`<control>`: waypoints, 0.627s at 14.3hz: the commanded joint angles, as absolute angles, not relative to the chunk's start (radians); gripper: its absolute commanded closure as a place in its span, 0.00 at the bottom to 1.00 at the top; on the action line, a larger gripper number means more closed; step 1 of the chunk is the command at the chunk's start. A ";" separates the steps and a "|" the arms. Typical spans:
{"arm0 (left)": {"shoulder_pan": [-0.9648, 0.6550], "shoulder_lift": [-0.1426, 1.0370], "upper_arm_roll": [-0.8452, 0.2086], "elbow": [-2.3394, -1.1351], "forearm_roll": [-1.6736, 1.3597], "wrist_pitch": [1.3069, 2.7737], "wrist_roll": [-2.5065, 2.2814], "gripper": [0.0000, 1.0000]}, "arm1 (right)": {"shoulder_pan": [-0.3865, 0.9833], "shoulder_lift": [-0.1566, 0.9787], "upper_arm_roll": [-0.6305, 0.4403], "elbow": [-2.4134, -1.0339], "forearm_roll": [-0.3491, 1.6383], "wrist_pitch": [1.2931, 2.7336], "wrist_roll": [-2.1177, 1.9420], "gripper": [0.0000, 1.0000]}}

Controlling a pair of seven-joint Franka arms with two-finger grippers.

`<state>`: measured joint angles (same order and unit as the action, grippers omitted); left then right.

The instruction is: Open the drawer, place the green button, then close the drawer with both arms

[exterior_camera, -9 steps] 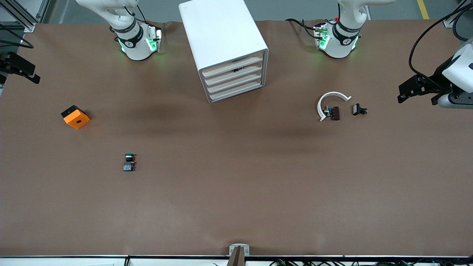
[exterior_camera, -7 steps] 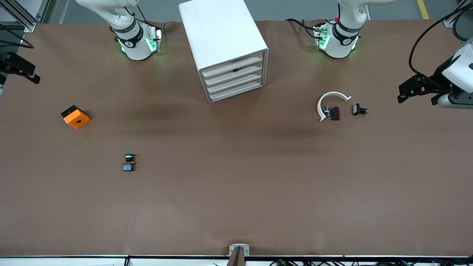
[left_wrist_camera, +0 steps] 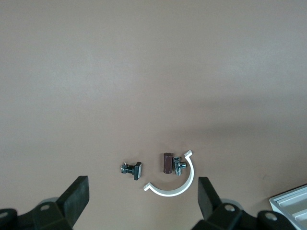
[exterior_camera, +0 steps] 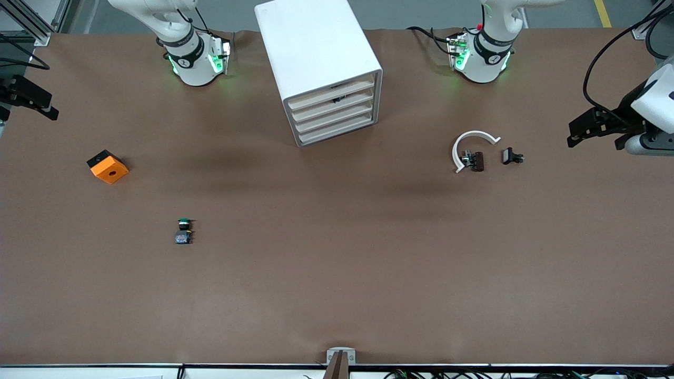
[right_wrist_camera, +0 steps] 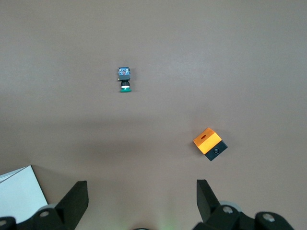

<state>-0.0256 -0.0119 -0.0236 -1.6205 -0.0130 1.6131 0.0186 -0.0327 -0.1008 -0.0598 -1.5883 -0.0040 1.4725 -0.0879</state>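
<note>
A brown mat covers the whole table (exterior_camera: 337, 273), smooth and matte, with soft dark shadows across its middle; past its top edge a strip of grey floor shows, with a yellow line at about 1 o'clock. The white cabinet (exterior_camera: 316, 58) stands at 12 o'clock between the two arm bases, its four beige fronts all flush, and the drawer (exterior_camera: 337, 117), third from the top, is shut. The button (exterior_camera: 183, 231) lies on the mat at about 8 o'clock from the cabinet, toward the right arm's end, green cap pointing away from the front camera. The orange cube (exterior_camera: 108, 167) sits at roughly 10 o'clock from the button, well apart from it. Toward the left arm's end a white arc (exterior_camera: 470, 147) curls around a small brown part (exterior_camera: 476, 161), with a small black part (exterior_camera: 511, 156) just beside. The left gripper (left_wrist_camera: 143, 203) hangs high over that cluster, fingers spread wide and holding nothing. The right gripper (right_wrist_camera: 142, 201) hangs high over the mat near the cube, likewise spread and holding nothing.
</note>
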 commanded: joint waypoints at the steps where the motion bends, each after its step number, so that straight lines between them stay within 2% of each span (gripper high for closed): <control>1: -0.025 0.009 -0.025 -1.592 0.006 1.579 0.015 0.00 | -0.028 -0.121 -0.060 -1.609 -0.020 1.480 -0.097 0.00; 9: -0.066 0.171 -0.037 -1.585 0.000 1.563 -0.050 0.00 | -0.029 -0.121 -0.060 -1.609 -0.020 1.480 -0.097 0.00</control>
